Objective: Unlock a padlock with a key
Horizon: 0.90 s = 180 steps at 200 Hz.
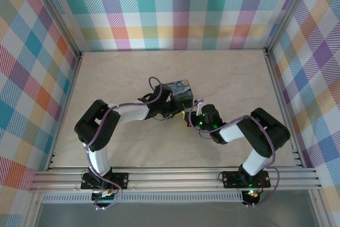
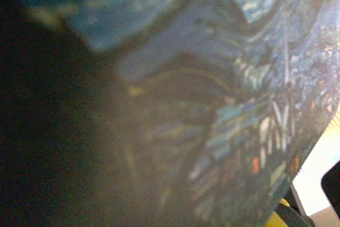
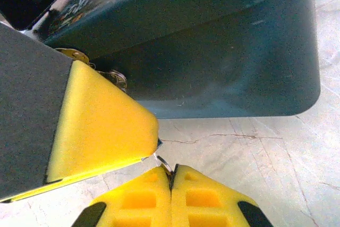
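At a corner of the starry tin (image 3: pixel 212 41), the right gripper (image 3: pixel 171 171) pinches a small silvery ring (image 3: pixel 163 161) between closed pads; how the left gripper (image 1: pixel 178 113) stands is unclear, the padlock likely behind its pad (image 3: pixel 101 126). So slight a pinch could drop the ring.

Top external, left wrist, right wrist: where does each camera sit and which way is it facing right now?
Top external: above and behind the bases, looking down on the table; both arms show, meeting at the painted tin.
Left wrist: very close to the tin, blurred; yellow sliver at lower right.
Right wrist: low over the table, facing the tin's dark side; right gripper shut on a thin metal ring.
Shared: all three see the tin.
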{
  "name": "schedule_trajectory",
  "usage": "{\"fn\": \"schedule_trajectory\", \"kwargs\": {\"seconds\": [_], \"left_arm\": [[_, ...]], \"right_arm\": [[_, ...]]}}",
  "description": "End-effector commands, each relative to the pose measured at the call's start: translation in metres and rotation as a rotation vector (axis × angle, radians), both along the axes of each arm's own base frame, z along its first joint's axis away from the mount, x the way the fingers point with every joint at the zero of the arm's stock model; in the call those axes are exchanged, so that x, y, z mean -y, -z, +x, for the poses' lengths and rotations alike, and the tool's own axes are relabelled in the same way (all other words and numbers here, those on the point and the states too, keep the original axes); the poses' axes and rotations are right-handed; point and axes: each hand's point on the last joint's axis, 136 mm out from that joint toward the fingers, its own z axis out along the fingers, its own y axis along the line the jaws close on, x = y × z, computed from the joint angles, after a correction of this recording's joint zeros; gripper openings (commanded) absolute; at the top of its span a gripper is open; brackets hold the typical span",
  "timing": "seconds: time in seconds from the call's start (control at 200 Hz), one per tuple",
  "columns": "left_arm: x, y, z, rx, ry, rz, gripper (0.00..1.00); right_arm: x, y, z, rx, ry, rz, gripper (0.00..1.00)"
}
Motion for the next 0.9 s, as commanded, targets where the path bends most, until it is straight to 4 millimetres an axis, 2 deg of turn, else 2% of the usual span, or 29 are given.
{"fn": "schedule_trajectory", "kwargs": {"seconds": [0.0,0.255,0.5,0.62,0.76,0.895], "left_arm": [[0.007,0.006,-0.011,-0.034,0.054,-0.039,0.16],[-0.005,-0.008,-0.008,-0.011,0.02,-0.059,0.29],[-0.016,-0.024,-0.006,0.016,-0.001,-0.066,0.46],[-0.024,-0.032,-0.005,0.032,-0.016,-0.067,0.51],[-0.043,-0.04,-0.006,0.053,-0.059,-0.058,0.57],[-0.058,-0.046,-0.008,0.067,-0.122,-0.095,0.6]], "right_arm": [[-0.02,-0.035,0.008,0.077,-0.014,0.138,0.0],[-0.016,-0.013,0.006,0.006,0.022,0.144,0.0],[-0.016,-0.002,0.005,-0.027,0.03,0.14,0.0],[-0.017,-0.002,0.005,-0.034,0.026,0.147,0.0],[-0.02,-0.006,0.005,-0.053,0.026,0.173,0.0],[-0.022,-0.01,0.005,-0.075,0.027,0.196,0.0]]}}
